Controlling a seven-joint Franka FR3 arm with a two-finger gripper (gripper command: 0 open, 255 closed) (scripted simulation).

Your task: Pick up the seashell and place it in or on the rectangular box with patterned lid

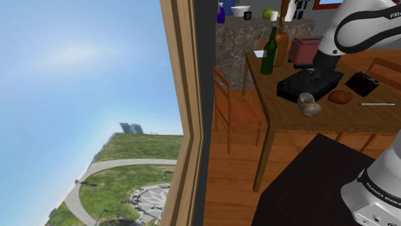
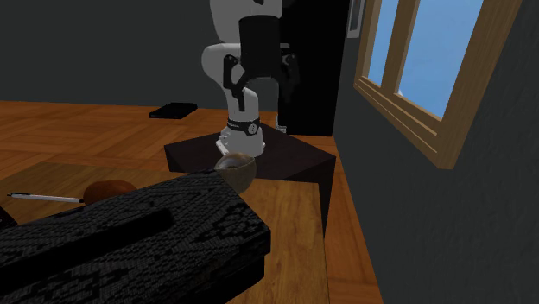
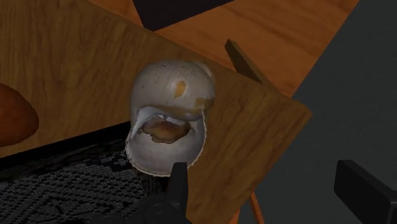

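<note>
The gripper (image 3: 261, 168) is open over the table's corner, its 2 fingers (image 3: 179, 184) spread wide with nothing clasped between them. Nearest the hand, straight ahead of 1 fingertip and not in the gap between the 2, lies the seashell (image 3: 170, 121). It is pale grey-white with tan patches, and its ragged mouth is turned up toward the hand. It rests on the wooden table (image 3: 63, 51) close to the edge. Whether that fingertip touches its rim I cannot tell.

Just beside the shell, on the side away from the second finger, sits the black box (image 3: 63, 191) with the patterned lid. The 2 are so close that they may touch. A little farther out past the box lies a rounded brown lump (image 3: 13, 118), then a pen (image 1: 376, 104). At the far end of the table, well apart from the hand, stand 2 bottles (image 1: 272, 46).

I judge this to be the approach step: the grasp is not yet made and the shell is unlifted. The next move calls for a sideways shift so that the shell sits between both fingers, then a descent and a close. The box crowds 1 side, so the finger there needs room. After that the carry to the lid is short.
</note>
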